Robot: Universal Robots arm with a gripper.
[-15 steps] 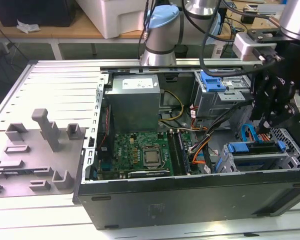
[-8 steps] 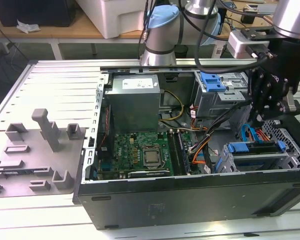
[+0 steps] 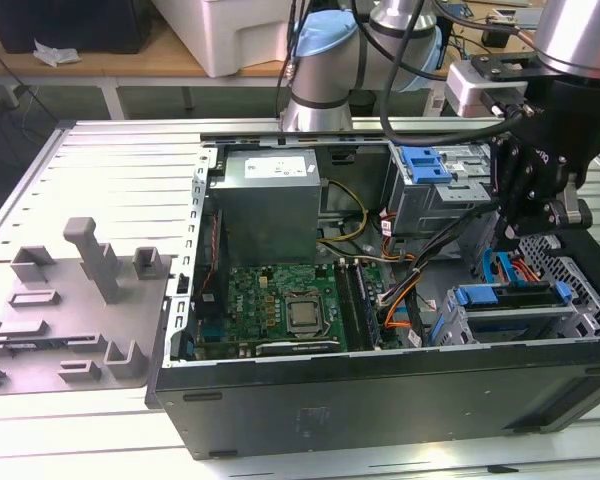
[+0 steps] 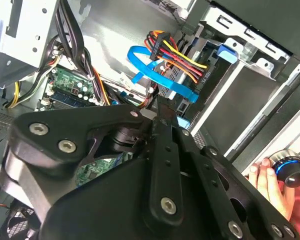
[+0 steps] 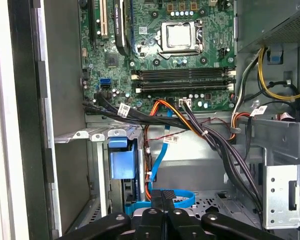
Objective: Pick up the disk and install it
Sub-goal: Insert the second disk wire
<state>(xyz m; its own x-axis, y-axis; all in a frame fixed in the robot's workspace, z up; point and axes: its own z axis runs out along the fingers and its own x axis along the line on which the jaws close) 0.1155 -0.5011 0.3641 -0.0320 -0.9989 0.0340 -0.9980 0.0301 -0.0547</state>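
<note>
**A:** Here's the gripper (image 3: 508, 245), down inside the open computer case (image 3: 380, 390) at the exterior view's right, just above the lower drive cage (image 3: 590, 310).

**B:** And the fingers? In the first wrist view the two fingertips (image 5: 157, 196) lie pressed together. There's no gap between them and nothing I can make out pinched there.

**A:** Agreed, clenched on nothing visible. A blue data cable (image 5: 182, 200) loops right around the tips, with the red-and-yellow power leads (image 4: 182, 57) close by.

**B:** So where's the disk?

**A:** I judge the disk (image 3: 510, 295) is that blue-framed unit sitting in the lower cage, touching its rails, just beside the gripper. Its labelled face is hidden, so I can't say whether it's fully seated.

**B:** How would it handle?

**A:** My read is that it's rigid and fairly dense for its size, with smooth metal faces that would slip under narrow pads. It also won't take knocks well.

**B:** Best hold, then?

**A:** The long edges of the blue caddy. Plastic gives better purchase than metal and keeps pressure off the drive's face and connector end.

**B:** There's a person's hand (image 4: 270, 182) resting by a knob (image 4: 292, 170) outside the case.

**A:** It's well away from the cage.
</note>
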